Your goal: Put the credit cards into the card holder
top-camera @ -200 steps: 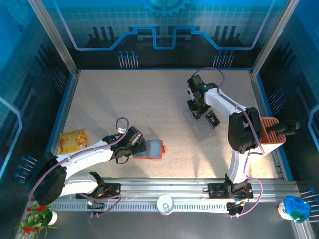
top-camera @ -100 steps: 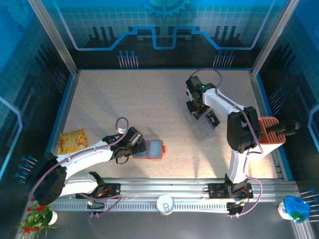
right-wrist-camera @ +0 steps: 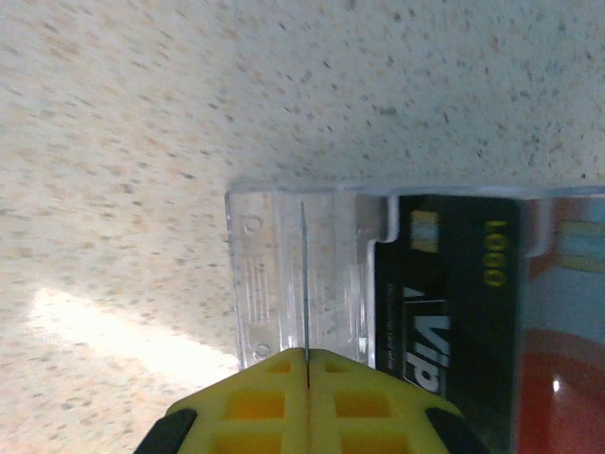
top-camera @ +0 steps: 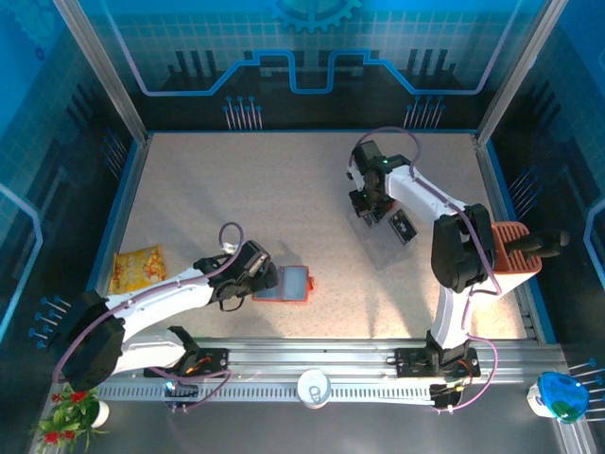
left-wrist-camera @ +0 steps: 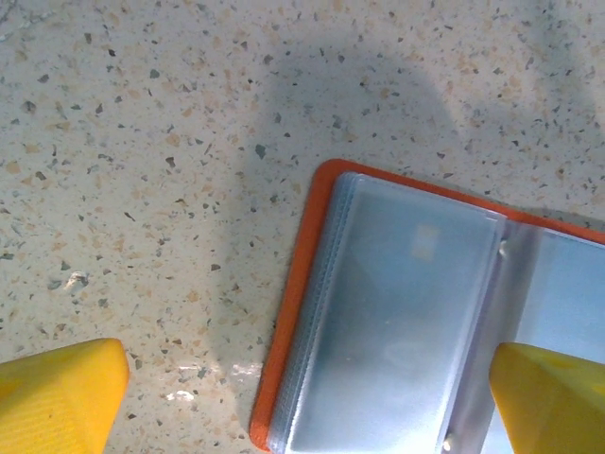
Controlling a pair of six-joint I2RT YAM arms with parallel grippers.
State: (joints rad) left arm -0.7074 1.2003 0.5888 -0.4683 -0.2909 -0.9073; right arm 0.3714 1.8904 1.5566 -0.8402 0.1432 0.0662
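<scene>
**Top view:** The holder (top-camera: pixel 295 284) is seen lying open and flat on the worktop (top-camera: pixel 236 189), near the front middle. The left gripper (top-camera: pixel 267 281) is placed at the holder's left end, with its fingers spread wide. The right gripper (top-camera: pixel 369 210) is found toward the far right, just left of the cards (top-camera: pixel 404 227), which show as a small dark patch. A yellow bag (top-camera: pixel 139 267) is seen at the left edge and a terracotta bin (top-camera: pixel 515 248) at the right edge, both well apart from the holder.

**Left wrist view:** The holder (left-wrist-camera: pixel 406 322) is shown with an orange rim and clear pockets. The left gripper (left-wrist-camera: pixel 302 407) is held wide apart. One yellow finger (left-wrist-camera: pixel 57 402) is set over bare worktop to the left and the other over the holder's fold. The holder's left page lies between the two.

**Right wrist view:** The right gripper (right-wrist-camera: pixel 306 378) is pressed together on a thin card (right-wrist-camera: pixel 304 274), seen edge-on and standing upright over a clear tray (right-wrist-camera: pixel 255 284). Just to its right, a black card (right-wrist-camera: pixel 454 293) and a red card (right-wrist-camera: pixel 567 378) are seen lying flat in the tray. Whether the clamped card touches the tray cannot be told.
</scene>
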